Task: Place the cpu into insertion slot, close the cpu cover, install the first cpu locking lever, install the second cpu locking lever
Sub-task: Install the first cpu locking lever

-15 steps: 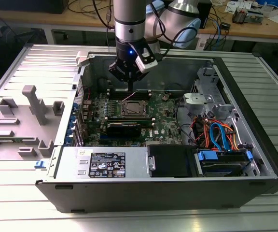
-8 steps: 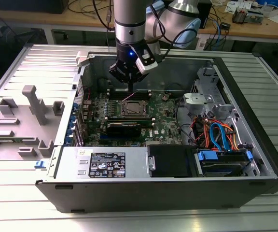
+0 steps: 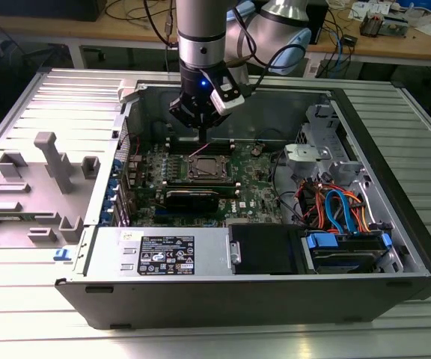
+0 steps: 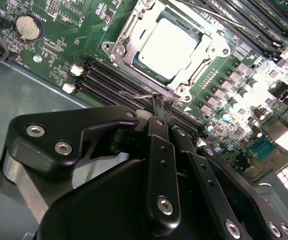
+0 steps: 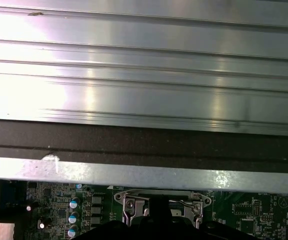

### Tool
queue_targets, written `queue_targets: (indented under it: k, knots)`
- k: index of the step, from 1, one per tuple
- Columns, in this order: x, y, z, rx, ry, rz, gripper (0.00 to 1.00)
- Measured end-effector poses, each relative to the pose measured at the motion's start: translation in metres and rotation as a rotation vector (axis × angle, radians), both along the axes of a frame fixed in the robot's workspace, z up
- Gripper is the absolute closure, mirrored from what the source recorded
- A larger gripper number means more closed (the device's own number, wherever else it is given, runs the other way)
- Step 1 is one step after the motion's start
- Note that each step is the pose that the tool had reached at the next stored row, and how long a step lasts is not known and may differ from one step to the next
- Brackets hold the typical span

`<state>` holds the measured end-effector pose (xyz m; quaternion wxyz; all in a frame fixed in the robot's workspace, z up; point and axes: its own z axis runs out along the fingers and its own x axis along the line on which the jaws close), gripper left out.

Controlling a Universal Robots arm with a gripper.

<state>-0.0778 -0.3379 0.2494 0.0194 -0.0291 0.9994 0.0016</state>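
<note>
The cpu [image 4: 171, 42] lies flat in the insertion slot [image 3: 206, 167] of the green board, its dull silver top showing. The cpu cover [image 4: 207, 54] is folded down around it as a metal frame; its edge [image 5: 159, 199] also shows in the first wrist view. My gripper [image 4: 161, 103] hangs just beyond the socket's edge, fingers shut together. Its tips touch the bent end of a thin wire locking lever [image 4: 138, 94] that runs along the socket's side. In the exterior view the gripper [image 3: 203, 136] stands just behind the socket. A second thin lever [image 4: 219, 16] runs along the opposite side.
The board sits in an open computer case [image 3: 395, 284] on a ribbed aluminium table [image 5: 144, 75]. Black memory slots [image 4: 109, 82] lie beside the socket, near a coin battery [image 4: 26, 27]. Drive bays with coloured cables [image 3: 335, 209] fill the exterior view's right. Grey fixtures [image 3: 47, 161] stand at its left.
</note>
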Motion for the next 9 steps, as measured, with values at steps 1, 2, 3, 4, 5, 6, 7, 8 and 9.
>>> queue_targets:
  k: [1, 2, 3, 4, 5, 6, 7, 8, 9]
  knots:
    - [0.0001, 0.0001, -0.0002, 0.0002, -0.0002, 0.0, 0.89]
    - [0.0001, 0.0004, -0.0005, 0.0004, -0.0004, 0.0, 0.89]
    - [0.0, 0.0008, -0.001, 0.0001, -0.0002, 0.0, 0.89]
    - [0.0001, 0.0016, -0.0016, -0.0001, -0.0001, 0.0, 0.89]
    - [0.0002, 0.0024, -0.0025, 0.0, -0.0001, 0.0, 0.89]
    - [0.0003, 0.0029, -0.0036, 0.0001, -0.0002, 0.0, 0.89]
    - [0.0004, 0.0035, -0.0048, -0.0001, -0.0001, 0.0, 0.89]
    - [0.0006, 0.0042, -0.006, 0.0, -0.0001, 0.0, 0.89]
    - [0.0008, 0.0046, -0.007, 0.0, -0.0001, 0.0, 0.89]
